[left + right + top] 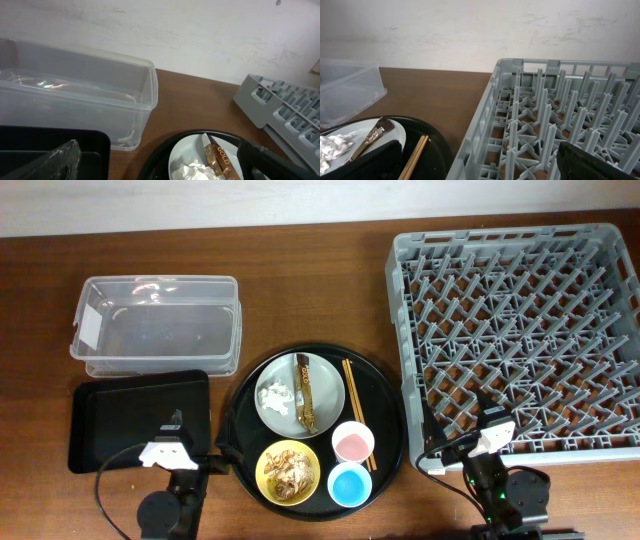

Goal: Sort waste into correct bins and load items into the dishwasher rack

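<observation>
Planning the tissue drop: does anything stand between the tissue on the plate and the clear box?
Nothing visible does. The tissue lies on the plate. Only the round tray, with its low rim, and bare table separate it from the open-topped clear box.

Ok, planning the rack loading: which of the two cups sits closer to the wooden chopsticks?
The pink cup, right beside the wooden chopsticks; the light-blue cup sits farther off.

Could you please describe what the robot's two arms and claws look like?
Both arms are black: the left arm and right arm each carry a white part near the wrist and trail a thin black cable. The claw fingers are dark and blocky in the wrist views.
</observation>
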`<control>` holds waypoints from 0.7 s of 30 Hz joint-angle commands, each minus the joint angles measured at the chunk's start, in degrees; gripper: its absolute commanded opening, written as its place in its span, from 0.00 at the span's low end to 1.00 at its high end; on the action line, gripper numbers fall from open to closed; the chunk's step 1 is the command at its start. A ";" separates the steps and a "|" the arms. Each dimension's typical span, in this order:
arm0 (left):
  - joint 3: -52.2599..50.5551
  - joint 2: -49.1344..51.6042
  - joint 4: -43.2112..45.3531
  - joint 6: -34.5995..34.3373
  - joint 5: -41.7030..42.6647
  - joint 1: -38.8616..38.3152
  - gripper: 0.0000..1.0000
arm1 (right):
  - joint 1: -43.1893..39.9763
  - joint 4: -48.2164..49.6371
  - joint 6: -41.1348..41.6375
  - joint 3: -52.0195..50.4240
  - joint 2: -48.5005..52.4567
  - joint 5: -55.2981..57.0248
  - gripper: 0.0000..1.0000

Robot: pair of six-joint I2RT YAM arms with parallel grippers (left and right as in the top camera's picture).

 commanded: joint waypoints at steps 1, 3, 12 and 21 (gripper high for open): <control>-0.42 -0.39 0.11 0.72 0.42 0.39 0.99 | -0.48 -0.35 -0.39 -0.26 -0.44 0.31 0.98; -0.42 -0.39 0.11 0.70 0.42 0.39 0.99 | -0.48 -0.35 -0.42 -0.26 -0.44 0.33 0.98; -0.39 -0.39 0.68 0.70 0.46 0.39 0.99 | -0.48 -0.33 -0.39 -0.26 -0.44 0.31 0.98; -0.31 0.42 1.44 0.70 11.04 0.39 1.00 | -0.48 -0.04 1.57 1.16 -0.44 -7.85 0.98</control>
